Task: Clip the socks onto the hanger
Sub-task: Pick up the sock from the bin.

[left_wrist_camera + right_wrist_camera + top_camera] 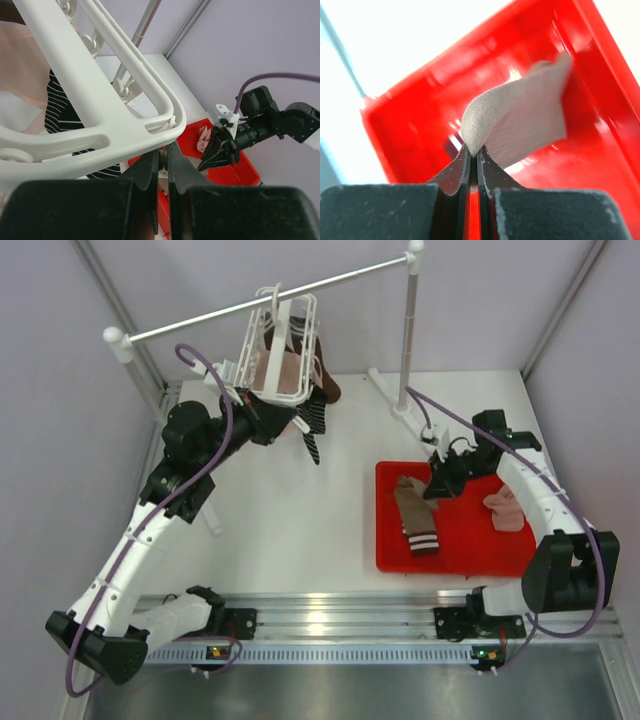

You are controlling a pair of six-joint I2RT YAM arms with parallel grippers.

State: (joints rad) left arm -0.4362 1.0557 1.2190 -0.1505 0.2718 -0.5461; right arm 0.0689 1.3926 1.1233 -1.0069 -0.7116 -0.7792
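The white hanger (282, 338) hangs from the rail, with a pink sock, a brown sock and a black sock with white stripes clipped to it. My left gripper (262, 412) is under the hanger's frame (100, 100), shut on one of its small clips (163, 156). A taupe sock (416, 516) with a striped cuff lies in the red tray (455, 555). My right gripper (437, 486) is shut on a fold of this sock's toe end (520, 120), the fingertips (474, 150) pinching the fabric. A pale pink sock (506, 510) lies at the tray's right side.
The long white rail (270, 302) on poles crosses the back, with its right pole (408, 330) standing just behind the tray. The striped sock (60, 115) dangles under the frame near my left gripper. Purple walls close in both sides.
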